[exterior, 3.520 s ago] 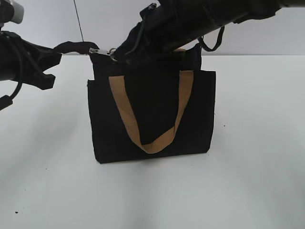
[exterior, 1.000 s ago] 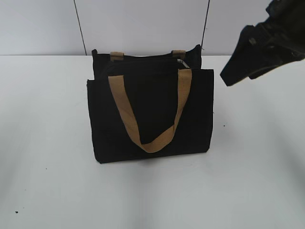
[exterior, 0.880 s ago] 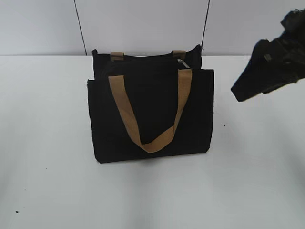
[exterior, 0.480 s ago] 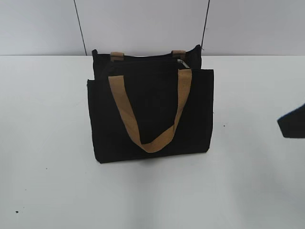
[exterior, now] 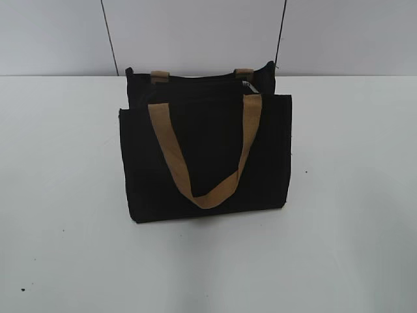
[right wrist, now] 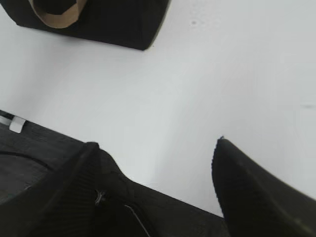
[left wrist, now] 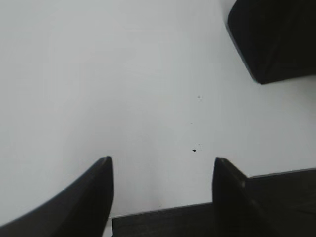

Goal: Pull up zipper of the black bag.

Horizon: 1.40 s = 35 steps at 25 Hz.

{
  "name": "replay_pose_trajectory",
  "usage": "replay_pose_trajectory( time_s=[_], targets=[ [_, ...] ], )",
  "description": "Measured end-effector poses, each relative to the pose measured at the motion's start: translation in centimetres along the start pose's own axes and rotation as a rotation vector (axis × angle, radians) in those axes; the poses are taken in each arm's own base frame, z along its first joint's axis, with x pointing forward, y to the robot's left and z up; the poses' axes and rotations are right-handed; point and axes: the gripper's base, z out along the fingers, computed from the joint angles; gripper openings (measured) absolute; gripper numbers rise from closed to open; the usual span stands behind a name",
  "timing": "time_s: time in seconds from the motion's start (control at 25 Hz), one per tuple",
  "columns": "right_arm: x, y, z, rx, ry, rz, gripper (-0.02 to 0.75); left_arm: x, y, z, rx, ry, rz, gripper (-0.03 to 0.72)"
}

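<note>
The black bag (exterior: 205,156) stands upright on the white table (exterior: 352,248), its front pocket panel facing the exterior camera and a tan handle (exterior: 205,153) drooping across it. The zipper (exterior: 248,85) shows only as a small silver glint at the right end of the bag's top edge, just behind the right leg of the handle; the zip strip itself runs left to right along the top, so that is the long axis any further pull would follow. Judging by the slider's place at the right end, the zip may already be run to its stop, though the top opening is too dark to confirm closure. Neither arm appears in the exterior view. The left gripper (left wrist: 163,170) hangs over bare table with its fingers apart and nothing between them, a corner of the bag up and to its right. The right gripper (right wrist: 155,148) is likewise spread and empty, the bag's lower edge and handle loop well apart from it toward the upper left. Since the slider sits on the right end, the right arm looks the nearer one for any follow-up
</note>
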Motion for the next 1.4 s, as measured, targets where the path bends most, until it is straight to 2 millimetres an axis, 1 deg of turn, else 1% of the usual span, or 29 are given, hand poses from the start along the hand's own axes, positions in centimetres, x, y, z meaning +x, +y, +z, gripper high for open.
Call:
replay_pose_trajectory(
  time_s=[0.08,0.2,0.28,0.64,0.84,1.04,1.4],
  targets=[
    [1.0,-0.1,-0.4,0.032,-0.019,-0.017,0.537,0.0,-0.1,0.1,0.008,-0.036,0.015,0.487],
    [2.5,-0.2,-0.2,0.051,-0.023,-0.027,0.537,0.1,-0.1,0.6,0.011,-0.058,0.026,0.487],
    [3.1,-0.2,-0.1,0.056,-0.021,-0.03,0.537,0.1,-0.1,0.7,0.013,-0.062,0.027,0.486],
    [3.1,-0.3,-0.3,0.063,-0.028,-0.032,0.537,0.0,-0.2,0.7,0.013,-0.069,0.03,0.458],
    [3.2,-0.8,-0.3,0.117,-0.022,0.034,0.537,0.0,-0.2,0.7,0.013,-0.069,0.03,0.44],
    [4.1,-1.3,0.1,0.171,0.045,0.062,0.537,0.0,-0.2,0.7,0.013,-0.069,0.03,0.438],
    [4.1,-1.3,0.2,0.171,0.047,0.066,0.537,0.0,-0.2,0.7,0.013,-0.069,0.03,0.438]
  ],
)
